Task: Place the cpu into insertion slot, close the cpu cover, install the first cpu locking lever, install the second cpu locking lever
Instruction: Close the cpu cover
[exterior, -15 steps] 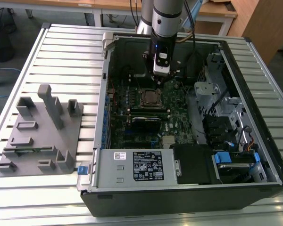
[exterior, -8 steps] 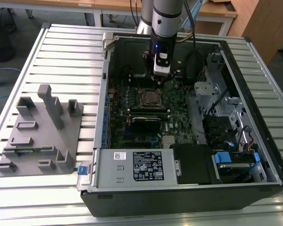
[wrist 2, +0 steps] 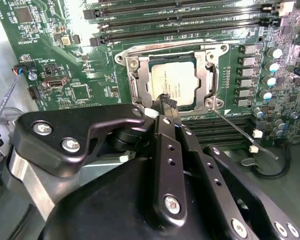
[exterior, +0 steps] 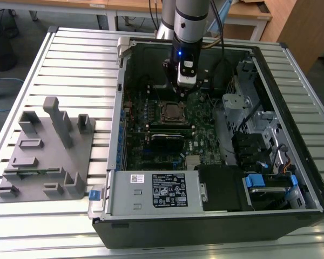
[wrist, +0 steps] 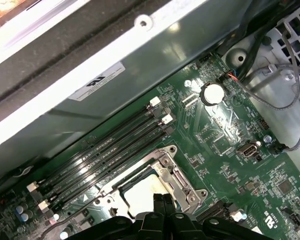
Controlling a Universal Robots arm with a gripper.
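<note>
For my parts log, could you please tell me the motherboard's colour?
The flat printed motherboard is green, seen best in the second wrist view.

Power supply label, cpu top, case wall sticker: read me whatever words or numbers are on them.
Power supply label: black print and a code square, too small to read.
cpu: faint lines of print, not legible.
Case wall sticker: dark marks, not legible.
</note>
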